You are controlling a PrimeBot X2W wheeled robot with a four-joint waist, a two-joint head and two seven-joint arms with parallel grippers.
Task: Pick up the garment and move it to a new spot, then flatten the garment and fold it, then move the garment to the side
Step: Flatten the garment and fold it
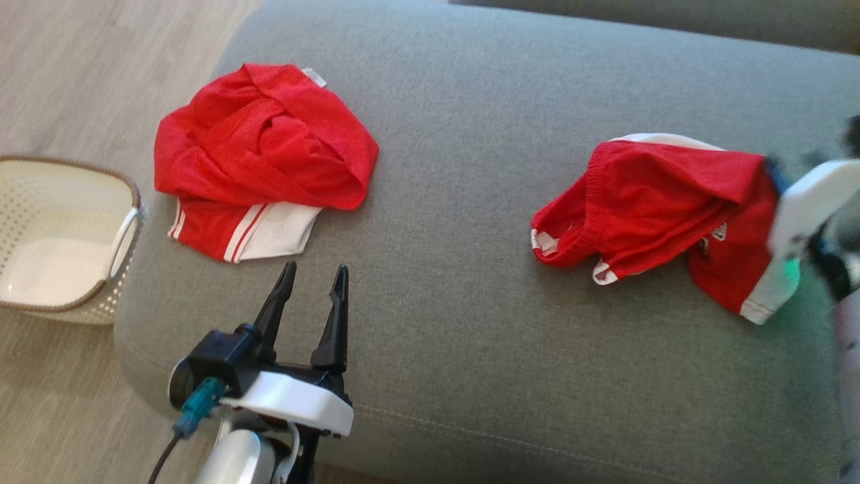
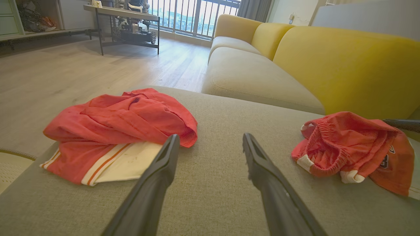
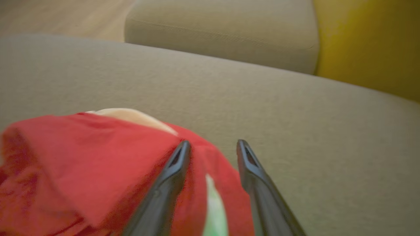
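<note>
The right-hand red garment (image 2: 347, 147) bears a dark numeral (image 2: 384, 161), seemingly a 3 and partly lost in folds, beside a small badge (image 2: 392, 149) too tiny to read.

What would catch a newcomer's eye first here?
Two crumpled red garments lie on the grey cushion: the striped garment at the left beside a pale basket, the red shorts at the right. The left tool hovers open near the striped garment; the right tool, open, is at the shorts' edge.
</note>
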